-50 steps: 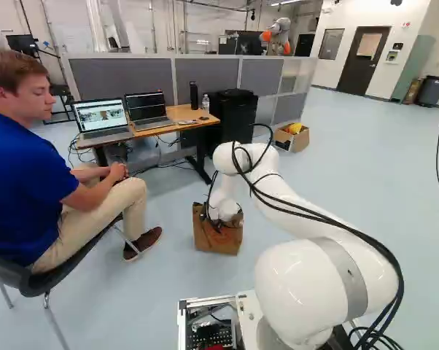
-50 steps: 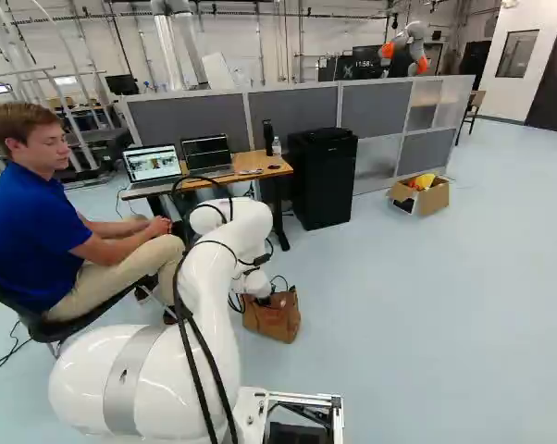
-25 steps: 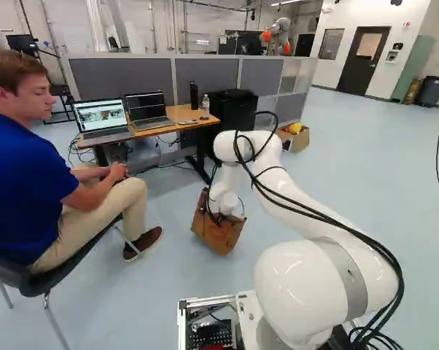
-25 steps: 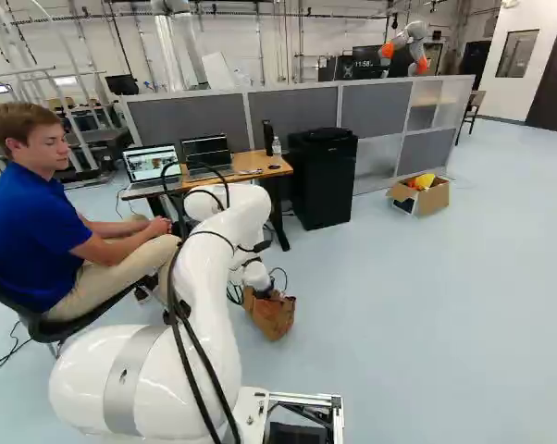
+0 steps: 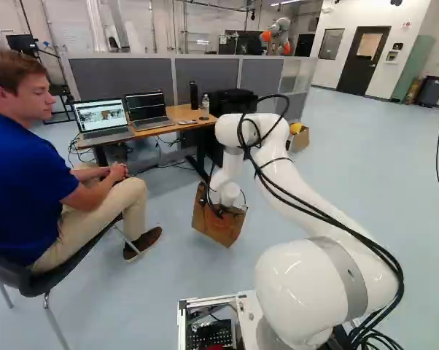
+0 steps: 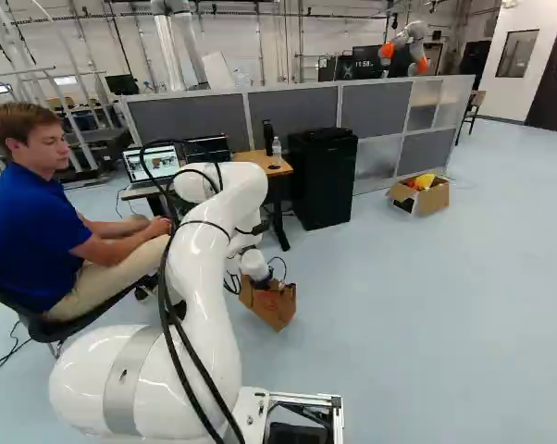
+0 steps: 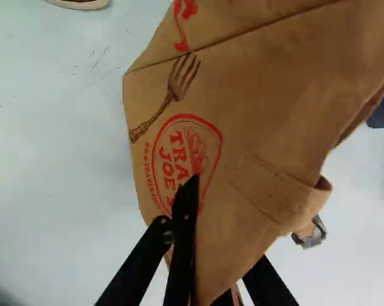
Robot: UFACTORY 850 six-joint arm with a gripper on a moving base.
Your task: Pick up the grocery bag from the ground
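In the left base view, the gripper is down at the upper edge of the brown paper grocery bag, its fingertips hidden there. The bag hangs tilted beneath it, seemingly clear of the floor. The right base view also has the bag slanting below the wrist. Seen from the wrist, the gripper is shut on the bag's paper, with a black finger on either side. The bag's printed side spreads out ahead of the fingers, and a folded handle part sticks out beside them.
A person sits left of the arm, one shoe near the bag. Beyond stand a desk with laptops, a black cabinet, a cardboard box and a grey partition. Another robot is behind it.
The arm has risen, carrying the bag with it; the bag has gone from upright to tilted and its bottom sits higher. The base has not moved.
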